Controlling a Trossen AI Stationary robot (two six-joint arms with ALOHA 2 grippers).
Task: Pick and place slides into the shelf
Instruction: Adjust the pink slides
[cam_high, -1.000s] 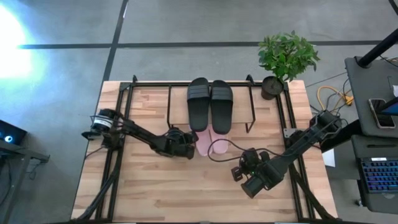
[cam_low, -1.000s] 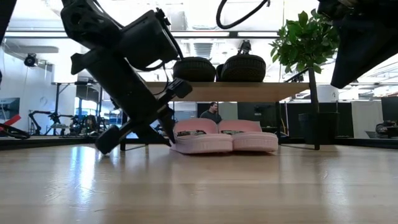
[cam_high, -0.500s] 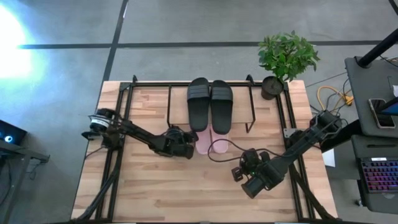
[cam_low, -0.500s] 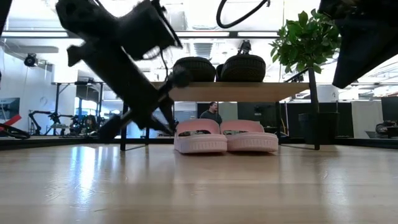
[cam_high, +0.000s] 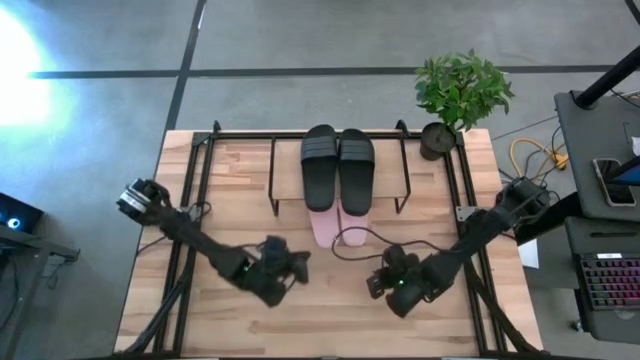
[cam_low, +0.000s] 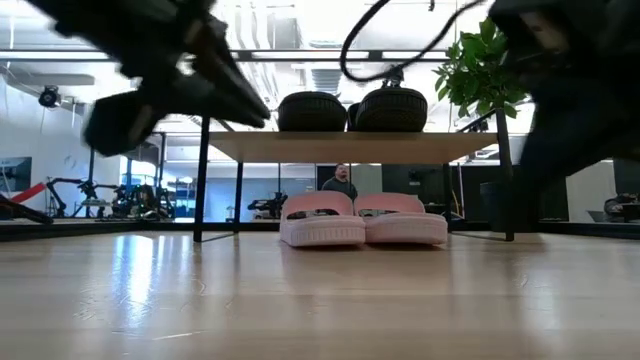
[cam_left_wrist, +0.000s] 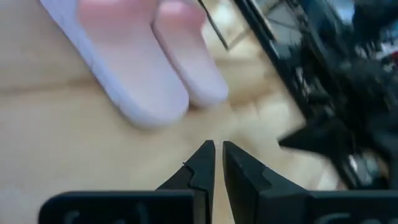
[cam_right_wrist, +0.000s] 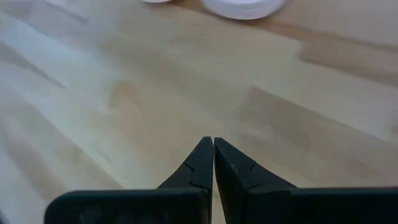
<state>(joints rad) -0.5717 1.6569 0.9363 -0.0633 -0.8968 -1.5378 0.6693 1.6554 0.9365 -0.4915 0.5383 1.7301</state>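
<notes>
The black pair of slides (cam_high: 338, 168) lies side by side on the shelf's (cam_high: 405, 178) top board (cam_low: 350, 147). The pale pink pair (cam_high: 335, 226) stands on the table under that board, soles down, heels sticking out toward the near edge (cam_low: 362, 222). My left gripper (cam_high: 293, 264) hovers over bare table near and left of the pink pair, its fingers shut (cam_left_wrist: 217, 149). Over the table right of centre, my right gripper (cam_high: 374, 285) is also shut (cam_right_wrist: 213, 144). Both wrist views see the pink slides (cam_left_wrist: 137, 74) ahead.
A potted plant (cam_high: 462, 92) stands at the table's far right corner beside the shelf. Black frame rails (cam_high: 190, 200) run along both sides of the table. A cable (cam_high: 355, 240) loops from the right arm near the pink heels. A person (cam_low: 343, 183) is in the room behind.
My left gripper has drawn back from the left pink slide's side, toward the near edge and upward, swinging quickly. The pink slide stays under the shelf, squared up beside its mate. My right gripper has shifted slightly toward the table's left.
</notes>
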